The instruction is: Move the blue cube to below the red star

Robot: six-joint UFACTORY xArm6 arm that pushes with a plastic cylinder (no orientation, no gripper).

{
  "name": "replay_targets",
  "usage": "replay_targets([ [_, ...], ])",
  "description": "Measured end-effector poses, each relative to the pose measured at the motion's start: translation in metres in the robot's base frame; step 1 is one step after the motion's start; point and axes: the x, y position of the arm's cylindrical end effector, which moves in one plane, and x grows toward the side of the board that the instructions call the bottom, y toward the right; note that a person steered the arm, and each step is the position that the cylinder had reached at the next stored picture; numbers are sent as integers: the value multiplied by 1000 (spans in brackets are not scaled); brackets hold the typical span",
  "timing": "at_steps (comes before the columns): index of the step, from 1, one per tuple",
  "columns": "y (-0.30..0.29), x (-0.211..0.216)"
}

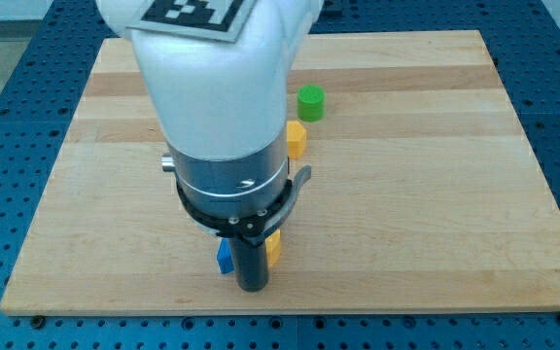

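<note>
Tip (251,288) resting near the view's bottom on smooth pale wooden board (406,194), touching blue cube (225,258) at its left, yellow block (274,249) at right; red star hidden; yellow hexagonal block (297,138), green cylinder (310,101) above.

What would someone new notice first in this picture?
The big white arm fills the view's middle, hiding much of the wooden board. My tip sits near the board's bottom edge, between a blue block and a yellow block. A green cylinder stands toward the view's top.
</note>
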Motion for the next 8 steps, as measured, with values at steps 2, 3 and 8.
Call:
replay_targets([
  [2, 4, -46],
  [3, 4, -73],
  [8, 3, -104],
])
